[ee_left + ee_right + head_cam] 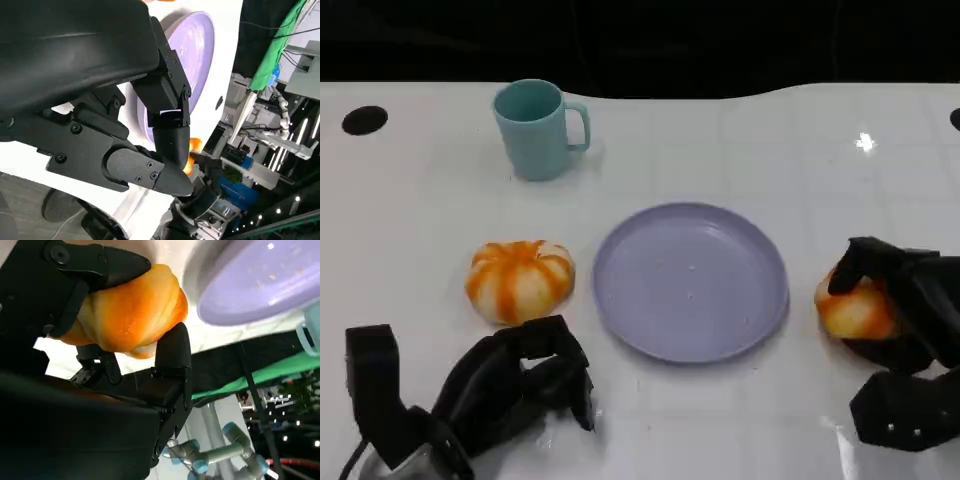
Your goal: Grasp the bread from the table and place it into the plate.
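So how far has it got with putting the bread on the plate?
Done: the right robot hand has closed its black fingers around the orange-glazed bread roll. In hand: that roll sits right of the round lilac plate, apparently not lifted yet. Left: carrying it over and releasing it on the plate, which holds nothing.

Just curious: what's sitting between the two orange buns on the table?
The purple plate, seen in the head view, between the striped bun and the bun in the right hand.

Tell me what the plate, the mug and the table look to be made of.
Plate: likely plastic, lavender, satin sheen with soft highlights.
Mug: probably plastic too, teal, matte, even colour.
Table: white, glossy hard surface, mirrors a ceiling light; the material itself cannot be told.
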Robot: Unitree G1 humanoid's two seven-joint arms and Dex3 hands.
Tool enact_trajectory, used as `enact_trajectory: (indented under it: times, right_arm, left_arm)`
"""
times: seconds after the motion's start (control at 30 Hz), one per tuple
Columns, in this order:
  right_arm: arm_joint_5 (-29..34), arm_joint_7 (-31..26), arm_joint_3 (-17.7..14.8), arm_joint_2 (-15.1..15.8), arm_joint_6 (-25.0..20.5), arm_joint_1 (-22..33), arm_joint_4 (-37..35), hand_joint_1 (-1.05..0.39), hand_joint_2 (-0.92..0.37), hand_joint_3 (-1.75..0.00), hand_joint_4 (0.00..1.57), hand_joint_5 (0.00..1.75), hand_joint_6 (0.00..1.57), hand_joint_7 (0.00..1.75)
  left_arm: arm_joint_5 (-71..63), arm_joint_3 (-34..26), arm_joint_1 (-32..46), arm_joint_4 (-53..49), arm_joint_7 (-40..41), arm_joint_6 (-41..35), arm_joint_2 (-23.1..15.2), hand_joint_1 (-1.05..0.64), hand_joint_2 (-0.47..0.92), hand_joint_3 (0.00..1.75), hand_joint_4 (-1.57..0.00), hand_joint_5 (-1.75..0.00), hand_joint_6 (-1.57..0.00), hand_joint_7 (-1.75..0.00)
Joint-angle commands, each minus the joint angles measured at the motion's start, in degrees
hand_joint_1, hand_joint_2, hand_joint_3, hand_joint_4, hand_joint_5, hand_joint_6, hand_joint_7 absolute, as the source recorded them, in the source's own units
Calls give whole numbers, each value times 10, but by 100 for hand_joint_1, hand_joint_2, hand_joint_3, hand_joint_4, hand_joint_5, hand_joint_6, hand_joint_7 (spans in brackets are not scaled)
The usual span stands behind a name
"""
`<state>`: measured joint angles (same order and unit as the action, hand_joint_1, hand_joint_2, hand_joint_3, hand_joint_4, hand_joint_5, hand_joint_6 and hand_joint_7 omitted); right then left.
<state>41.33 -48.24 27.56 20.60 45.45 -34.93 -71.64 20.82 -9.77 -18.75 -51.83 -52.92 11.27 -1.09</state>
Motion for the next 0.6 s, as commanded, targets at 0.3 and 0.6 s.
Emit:
enact_trajectory:
  times: [0.3,0.6]
  right_arm:
    - [-23,40,-24,-8,46,-12,25,-23,-27,-158,157,175,106,175]
    - [-22,57,-27,-36,43,-39,35,-22,-32,-148,157,175,102,175]
  left_arm:
    - [-7,-2,6,-13,7,0,-6,-72,87,0,-96,-143,-96,-101]
    - [-5,-3,14,-5,8,-1,-6,-71,88,0,-97,-143,-96,-103]
